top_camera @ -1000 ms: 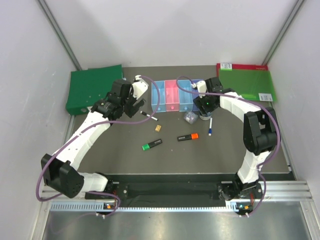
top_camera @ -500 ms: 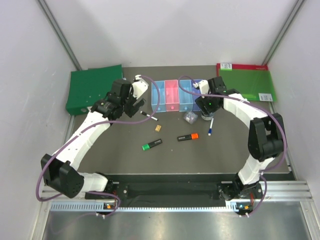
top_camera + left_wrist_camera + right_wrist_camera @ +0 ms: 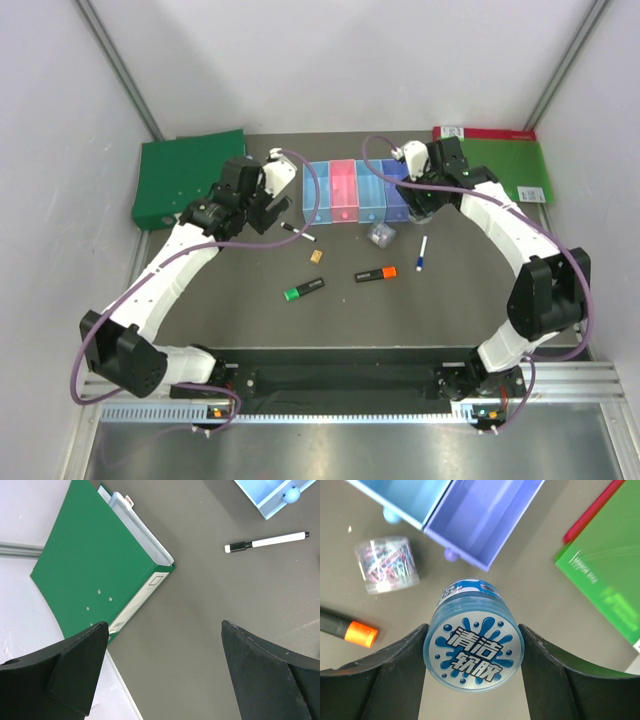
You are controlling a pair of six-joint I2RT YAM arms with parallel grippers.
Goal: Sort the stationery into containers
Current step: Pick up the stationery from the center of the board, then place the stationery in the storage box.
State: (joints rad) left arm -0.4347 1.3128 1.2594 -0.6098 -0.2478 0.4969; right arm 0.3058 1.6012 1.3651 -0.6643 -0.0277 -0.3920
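Your right gripper [image 3: 473, 630] is clamped on the round blue-grey tin [image 3: 473, 652], one finger on each side wall, label facing the wrist camera. The tin hangs just short of the purple-blue tray [image 3: 485, 515], near its front end, and is probably raised to clear that wall. The clip box [image 3: 386, 564] sits on the table [image 3: 200, 580] beside that tray. Your left gripper [image 3: 164, 626] is spread wide and empty, well apart from that tray, likely to leave room.

Green folder [image 3: 95, 565], black-white marker [image 3: 267, 541], light blue tray [image 3: 266, 497] beyond wide-apart fingers [image 3: 75, 665].

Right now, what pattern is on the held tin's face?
Blue splash, white characters on the tin; best in right wrist view.
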